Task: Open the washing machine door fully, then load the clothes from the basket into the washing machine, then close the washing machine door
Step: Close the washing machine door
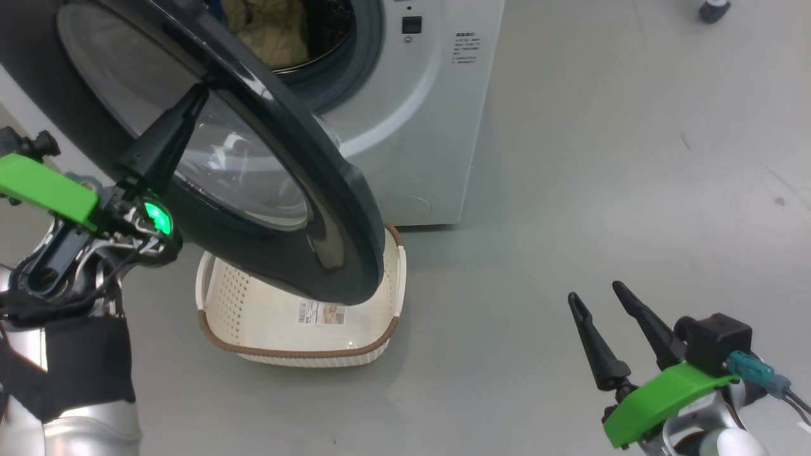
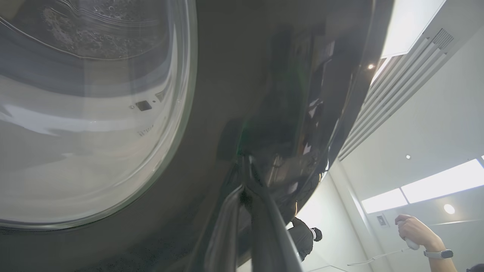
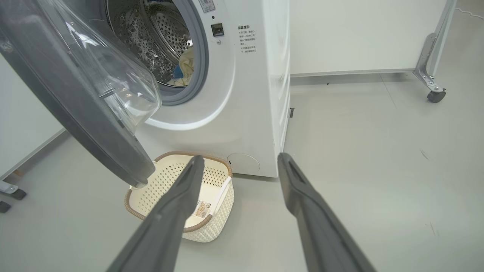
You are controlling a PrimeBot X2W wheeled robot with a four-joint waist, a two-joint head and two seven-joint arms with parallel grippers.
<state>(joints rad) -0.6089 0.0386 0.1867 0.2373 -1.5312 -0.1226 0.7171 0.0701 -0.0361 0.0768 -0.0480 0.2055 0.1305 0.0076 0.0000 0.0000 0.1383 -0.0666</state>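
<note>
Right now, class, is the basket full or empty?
Empty: the basket shows a bare floor and sticker; the clothes are in the washing machine.

I'm holding left gripper raised, jaws pinched together; right gripper hanging low, jaws spread wide.

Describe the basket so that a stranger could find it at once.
Start at the big white washing machine; its round black door stands open. On the floor below that door sits the basket: small, cream, perforated, with a brown woven rim and a sticker inside.
</note>
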